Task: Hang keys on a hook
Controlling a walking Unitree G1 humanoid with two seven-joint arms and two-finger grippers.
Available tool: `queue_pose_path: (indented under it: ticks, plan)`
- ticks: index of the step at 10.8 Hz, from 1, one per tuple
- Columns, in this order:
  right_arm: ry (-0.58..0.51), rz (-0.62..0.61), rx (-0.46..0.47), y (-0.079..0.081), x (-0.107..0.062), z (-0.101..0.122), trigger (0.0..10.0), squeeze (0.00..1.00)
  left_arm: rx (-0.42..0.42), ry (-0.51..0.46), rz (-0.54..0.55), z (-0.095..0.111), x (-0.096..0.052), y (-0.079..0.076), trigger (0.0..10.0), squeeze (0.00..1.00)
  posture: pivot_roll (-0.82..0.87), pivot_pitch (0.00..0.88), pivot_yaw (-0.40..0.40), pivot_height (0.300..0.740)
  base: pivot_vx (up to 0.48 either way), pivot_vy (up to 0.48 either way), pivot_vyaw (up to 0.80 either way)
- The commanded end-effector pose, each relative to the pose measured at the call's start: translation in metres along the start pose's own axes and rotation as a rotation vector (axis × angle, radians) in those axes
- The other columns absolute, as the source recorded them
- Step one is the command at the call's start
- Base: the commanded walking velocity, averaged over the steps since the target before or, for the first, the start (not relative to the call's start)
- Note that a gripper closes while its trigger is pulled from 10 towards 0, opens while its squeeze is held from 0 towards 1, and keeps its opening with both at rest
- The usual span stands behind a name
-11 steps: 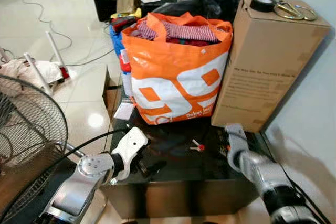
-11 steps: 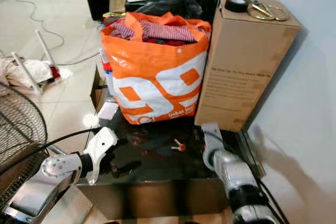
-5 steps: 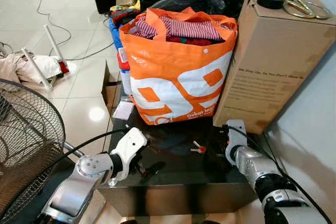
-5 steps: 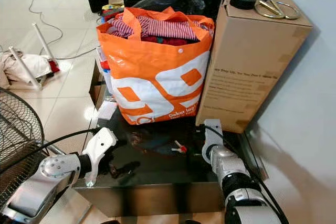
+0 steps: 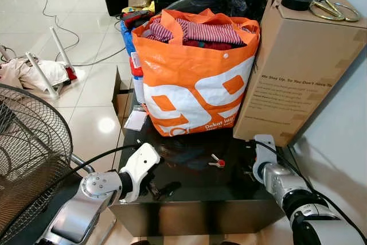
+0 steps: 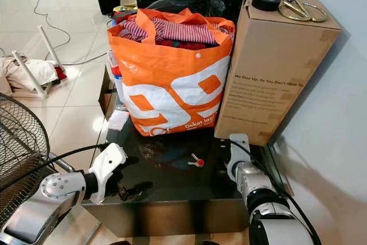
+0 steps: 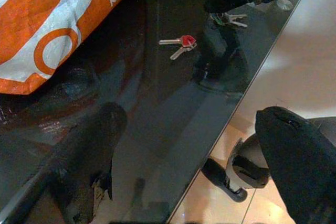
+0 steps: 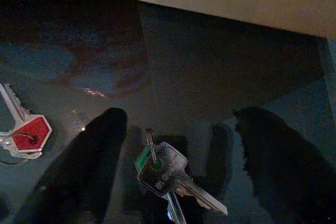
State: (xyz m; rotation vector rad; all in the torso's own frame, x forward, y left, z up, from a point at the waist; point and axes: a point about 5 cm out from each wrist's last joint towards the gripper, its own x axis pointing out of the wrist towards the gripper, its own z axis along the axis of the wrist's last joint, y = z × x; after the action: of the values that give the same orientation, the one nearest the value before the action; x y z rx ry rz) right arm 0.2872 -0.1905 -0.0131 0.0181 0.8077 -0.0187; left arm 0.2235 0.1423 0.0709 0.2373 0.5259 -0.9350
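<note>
Right gripper (image 8: 173,177) low over the black glass table (image 5: 195,190), fingers spread apart, green-tagged keys (image 8: 168,179) lying flat between them. Red-tagged keys (image 5: 217,162) nearby, before the orange bag (image 5: 195,78). Left gripper (image 7: 194,150) at the table's near edge, fingers likewise apart, holding nothing.

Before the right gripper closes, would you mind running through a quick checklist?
1. Right gripper open: ok.
2. Green-tagged keys lie between its fingers: ok.
3. Red-tagged keys outside the grasp: ok, off to one side.
4. Keys flat on the glass table; fingers low enough to pinch: not yet.
5. Box clear of the right arm: ok, close but apart.
6. Hook located: not ok.
</note>
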Motion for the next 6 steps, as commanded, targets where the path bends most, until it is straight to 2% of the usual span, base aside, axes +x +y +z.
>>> queue_pose_path:
  ticks: [1, 3, 6]
  plan:
    - [-0.009, -0.015, 0.020, -0.0028, 0.0001, 0.0020, 2.7, 0.00, 0.007, 0.000, -0.014, 0.0018, -0.0022, -0.0022, 10.0, 0.05, 0.02, 0.000, -0.011, 0.740, 0.000, 0.000, 0.00]
    - [0.004, -0.022, 0.036, -0.0032, 0.0004, -0.0032, 0.5, 0.00, 0.003, 0.011, -0.023, 0.0001, -0.0054, -0.0043, 10.0, 0.05, 0.03, 0.000, -0.004, 0.740, 0.000, 0.000, 0.00]
    - [0.006, -0.021, 0.067, -0.0008, 0.0009, -0.0074, 0.3, 0.00, -0.001, 0.021, -0.031, 0.0001, -0.0086, -0.0064, 10.0, 0.05, 0.03, 0.000, 0.005, 0.740, 0.000, 0.000, 0.00]
